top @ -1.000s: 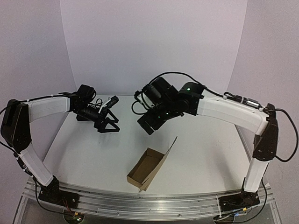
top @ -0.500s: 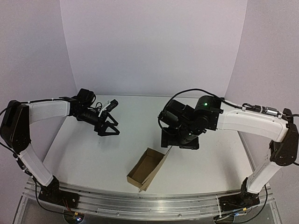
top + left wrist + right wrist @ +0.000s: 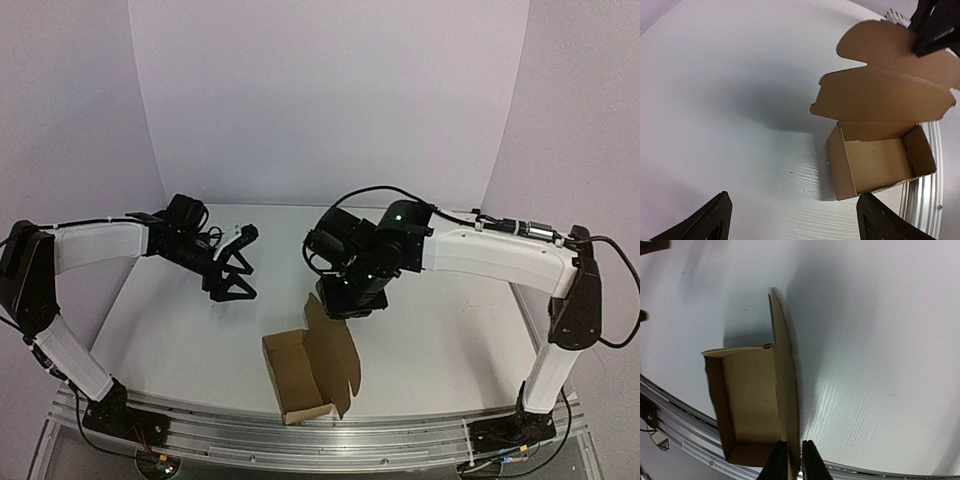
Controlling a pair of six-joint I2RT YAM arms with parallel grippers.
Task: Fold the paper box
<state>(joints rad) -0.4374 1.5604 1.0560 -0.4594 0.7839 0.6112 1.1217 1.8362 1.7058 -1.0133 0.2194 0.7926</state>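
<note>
The paper box (image 3: 292,378) is a small brown cardboard box, open on top, near the table's front edge. Its lid flap (image 3: 336,345) stands up on the right side. My right gripper (image 3: 336,303) reaches down from behind and is shut on the lid's top edge. In the right wrist view the thin lid (image 3: 785,390) runs edge-on between the pinched fingers of the right gripper (image 3: 794,464), with the box cavity (image 3: 747,400) to its left. My left gripper (image 3: 236,264) hovers open to the left, apart from the box (image 3: 880,162); nothing lies between the left gripper (image 3: 795,220) fingers.
The white table (image 3: 450,340) ends at an aluminium rail (image 3: 300,436) just in front of the box. Pale walls close off the back and both sides. The right arm's fingers (image 3: 935,25) show at the lid's top in the left wrist view.
My right gripper came down to the lid and closed on it. The box turned and shifted left, its lid now raised. The left arm barely moved.
</note>
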